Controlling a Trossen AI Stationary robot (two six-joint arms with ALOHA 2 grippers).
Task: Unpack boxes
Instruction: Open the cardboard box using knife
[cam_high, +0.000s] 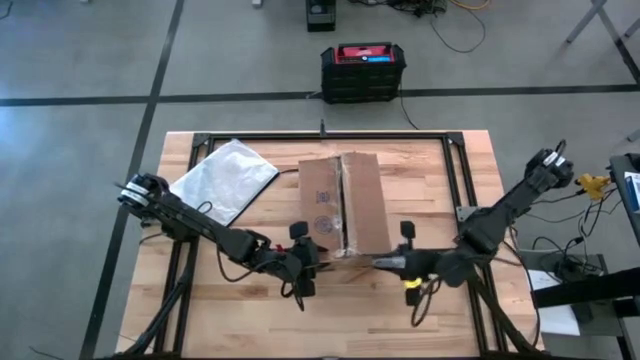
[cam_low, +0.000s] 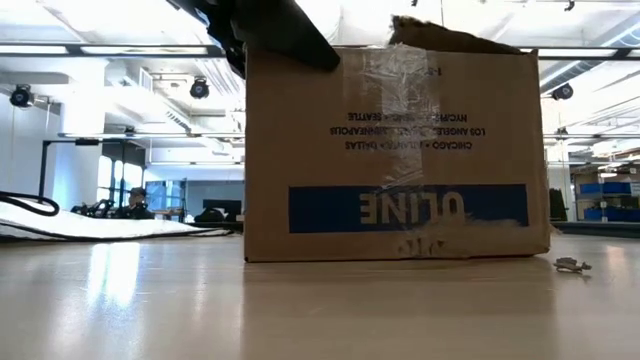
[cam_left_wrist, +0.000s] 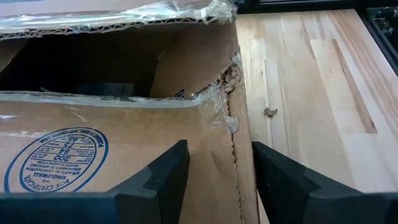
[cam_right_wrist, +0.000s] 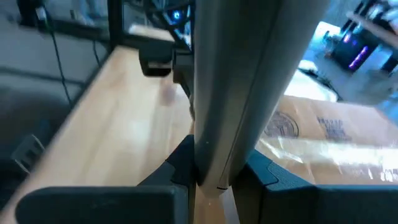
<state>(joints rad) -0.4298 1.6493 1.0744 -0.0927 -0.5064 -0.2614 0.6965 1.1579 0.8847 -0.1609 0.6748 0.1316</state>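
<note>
The brown cardboard box (cam_high: 340, 205) with a blue ULINE label (cam_low: 410, 207) stands on its base at mid-table. Its top is partly open, with torn clear tape on the flaps, and the dark inside (cam_left_wrist: 74, 62) shows. My left gripper (cam_high: 305, 262) is open at the box's near-left top corner. Its fingers straddle the corner edge (cam_left_wrist: 233, 155) above the stamped left flap (cam_left_wrist: 56, 155). My right gripper (cam_high: 382, 262) is at the near end of the right flap (cam_high: 365, 200), shut on a grey tool. That flap stands raised (cam_low: 440, 35). My left gripper: I cannot tell whether its fingers touch the box. My right gripper pinches the grey tool between its two fingers; the tool runs up out of the fingers. The arm comes level from the table's right. The flap is raised and the box stays on the table.
A clear plastic bag (cam_high: 225, 178) lies on the table, far-left of the box. A black-and-red case (cam_high: 362, 70) sits on the floor beyond the far edge. A small scrap (cam_low: 572, 265) lies on the table by the box. Black frame rails (cam_high: 320, 135) border the table.
</note>
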